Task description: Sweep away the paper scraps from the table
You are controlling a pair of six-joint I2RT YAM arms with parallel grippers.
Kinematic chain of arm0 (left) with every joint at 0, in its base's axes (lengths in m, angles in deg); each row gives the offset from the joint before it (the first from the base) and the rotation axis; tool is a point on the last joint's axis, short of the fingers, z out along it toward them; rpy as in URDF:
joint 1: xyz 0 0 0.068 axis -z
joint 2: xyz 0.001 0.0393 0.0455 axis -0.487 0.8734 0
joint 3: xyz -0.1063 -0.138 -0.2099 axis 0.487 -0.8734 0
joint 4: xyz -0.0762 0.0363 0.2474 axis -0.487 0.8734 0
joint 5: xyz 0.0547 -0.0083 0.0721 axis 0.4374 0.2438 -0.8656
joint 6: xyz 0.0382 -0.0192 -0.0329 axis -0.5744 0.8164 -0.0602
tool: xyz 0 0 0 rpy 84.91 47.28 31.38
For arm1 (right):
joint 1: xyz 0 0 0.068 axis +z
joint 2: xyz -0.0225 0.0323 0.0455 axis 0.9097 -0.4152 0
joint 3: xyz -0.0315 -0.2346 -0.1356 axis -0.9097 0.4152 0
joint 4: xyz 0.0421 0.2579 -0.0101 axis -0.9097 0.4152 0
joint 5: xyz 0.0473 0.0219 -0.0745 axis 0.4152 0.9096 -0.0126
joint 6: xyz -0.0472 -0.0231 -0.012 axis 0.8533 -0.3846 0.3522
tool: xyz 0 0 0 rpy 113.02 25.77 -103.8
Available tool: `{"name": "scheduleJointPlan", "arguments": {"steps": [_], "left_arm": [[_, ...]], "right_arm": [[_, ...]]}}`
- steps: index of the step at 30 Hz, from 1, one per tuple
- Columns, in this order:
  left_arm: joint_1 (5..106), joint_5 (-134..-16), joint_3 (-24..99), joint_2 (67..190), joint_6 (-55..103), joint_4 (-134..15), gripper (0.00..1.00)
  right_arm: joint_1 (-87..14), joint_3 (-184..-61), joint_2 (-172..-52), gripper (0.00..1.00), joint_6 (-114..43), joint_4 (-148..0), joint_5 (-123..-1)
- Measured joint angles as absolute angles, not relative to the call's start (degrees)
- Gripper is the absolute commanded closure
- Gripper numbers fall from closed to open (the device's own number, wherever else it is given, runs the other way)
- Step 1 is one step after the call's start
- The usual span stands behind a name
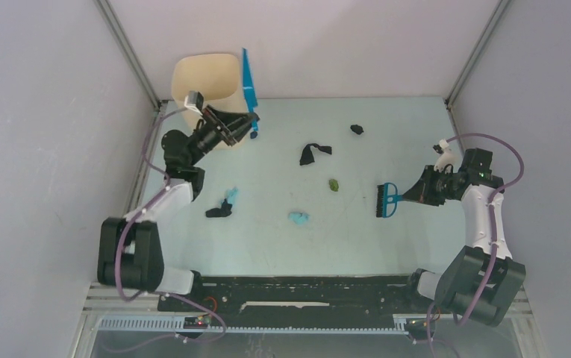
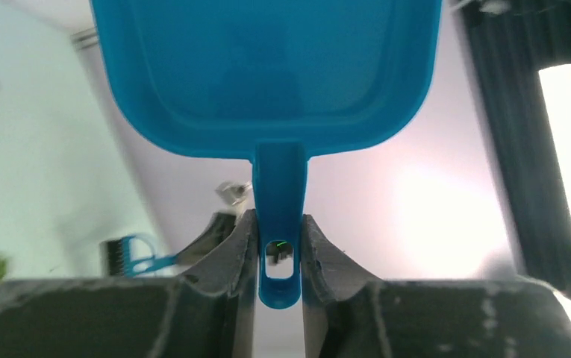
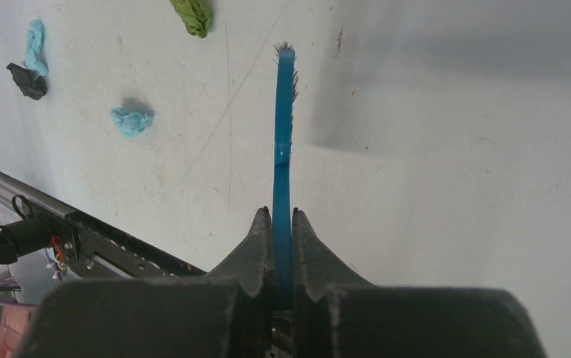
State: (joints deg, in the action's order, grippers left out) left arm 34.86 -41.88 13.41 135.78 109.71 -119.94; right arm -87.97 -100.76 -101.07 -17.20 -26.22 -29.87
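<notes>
**Left gripper [image 2: 277, 224] clamps the blue dustpan [image 2: 267, 67], right gripper [image 3: 282, 220] clamps the blue hand brush [image 3: 284, 112]**

Each pair of jaws is clenched on its tool's handle. The dustpan is held on edge at the far left, beside the beige bin [image 1: 204, 74] and clear of the table [image 1: 282, 253]. The brush sits low at the right, bristles facing left. They do not touch the surface.

7 paper scraps [image 1: 298, 217] lie loose in a band from near left to far right across the middle. Most are crumpled lumps with no clear axis. The larger black scrap [image 1: 313, 153] stretches roughly left to right.

The sweep would probably go best with the pan lip pressed flat on the table, mouth facing right. The brush would then draw the green scrap [image 1: 334, 183], the nearest one, leftward in short strokes.
</notes>
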Motion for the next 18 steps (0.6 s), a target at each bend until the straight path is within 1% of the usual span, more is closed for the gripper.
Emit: {"name": "scheduleJointPlan", "arguments": {"steps": [2,4,7,9,11,14,18], "left_arm": [[35.91,-40.79,12.95,132.24,100.38,-106.56,1.00],[37.11,-42.60,14.53,124.70,86.83,-86.87,1.00],[38.57,-51.69,18.00,116.29,69.10,-63.94,1.00],[39.16,-58.64,18.05,109.73,60.90,-54.61,1.00],[39.25,-65.33,16.21,102.78,55.29,-48.79,1.00],[39.25,-74.07,11.93,94.58,49.87,-43.22,1.00],[39.25,-83.78,5.83,89.14,47.59,-38.41,1.00]], "right_arm": [[-87.66,-100.76,-101.07,1.00,-17.20,-26.26,-29.87],[-86.88,-100.76,-101.07,1.00,-17.22,-26.33,-29.83],[-83.90,-100.76,-101.07,1.00,-17.31,-26.63,-29.87],[-79.29,-100.96,-101.10,1.00,-17.33,-26.77,-30.51],[-72.95,-102.88,-101.71,1.00,-17.31,-25.74,-31.10],[-64.17,-110.22,-104.37,1.00,-17.38,-24.30,-31.56],[-54.77,-122.97,-110.95,1.00,-18.82,-24.84,-30.11]]}}
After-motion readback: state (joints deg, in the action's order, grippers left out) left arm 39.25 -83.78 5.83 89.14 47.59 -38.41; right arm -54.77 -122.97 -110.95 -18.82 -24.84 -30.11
